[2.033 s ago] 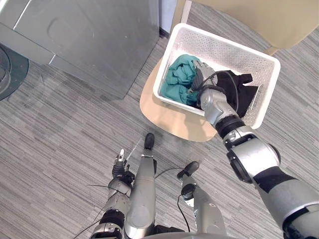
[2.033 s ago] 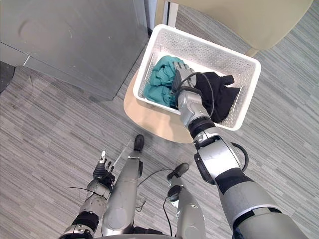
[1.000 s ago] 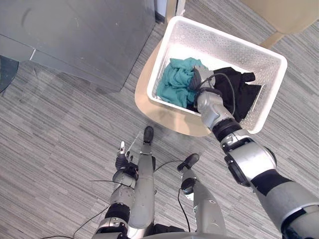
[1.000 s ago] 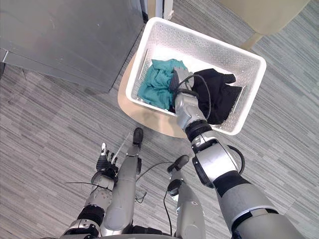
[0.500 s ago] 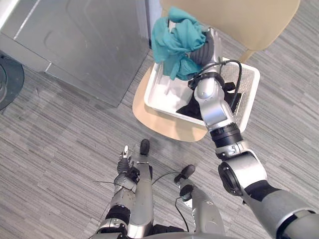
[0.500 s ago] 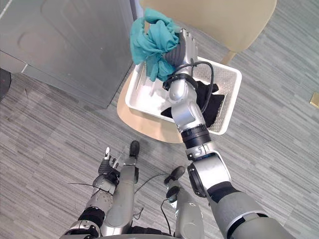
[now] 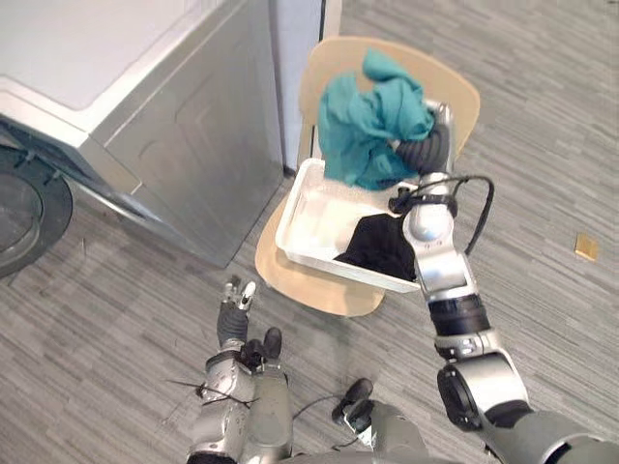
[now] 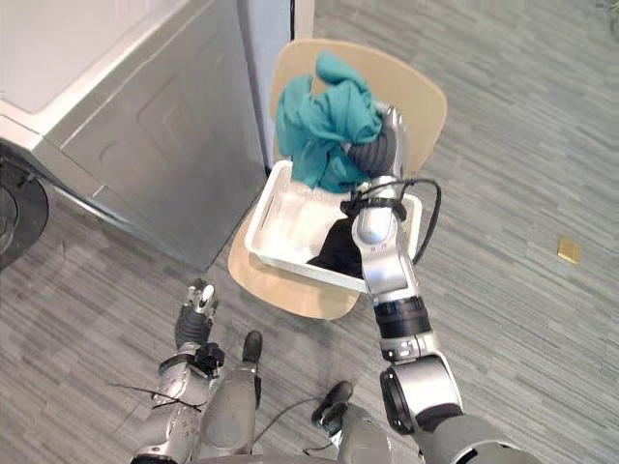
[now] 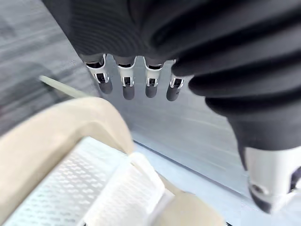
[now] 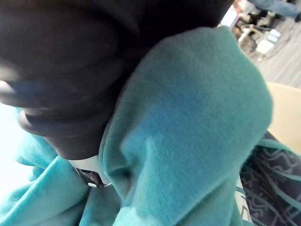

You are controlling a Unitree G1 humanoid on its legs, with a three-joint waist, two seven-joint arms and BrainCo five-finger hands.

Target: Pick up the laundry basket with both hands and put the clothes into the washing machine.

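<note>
The grey washing machine [image 7: 184, 145] is standing on the robot's left, its round dark front opening [image 7: 24, 217] showing at the far edge. The whole view has swung since two seconds ago, so that shift is the camera's and not the appliance's. The beige chair [image 7: 455, 92] is standing just beside the machine and is carrying the white laundry basket [image 7: 324, 208] on its seat.

What has really changed is the teal garment [image 7: 372, 126]. Two seconds ago it was lying in the basket under the right arm's reach. Now it is hanging bunched in the air, clear of the rim and above the basket. The black garment [image 7: 382, 246] is staying behind in the basket's near right corner, and the basket floor beside it is now bare.

The right robot hand [image 7: 428, 150] is gripping the teal garment, with cloth wrapping over it and burying most of its fingers, as its own wrist view also shows. The left robot hand [image 7: 232, 311] is hanging low, near the floor and well apart from the basket, its fingers [image 9: 127, 84] straight and holding nothing.

For the task, this looks like clothes going over one piece at a time, with the basket itself left on the chair. The next step is probably carrying the teal piece leftward to the machine's opening. The black piece is still waiting.
</note>
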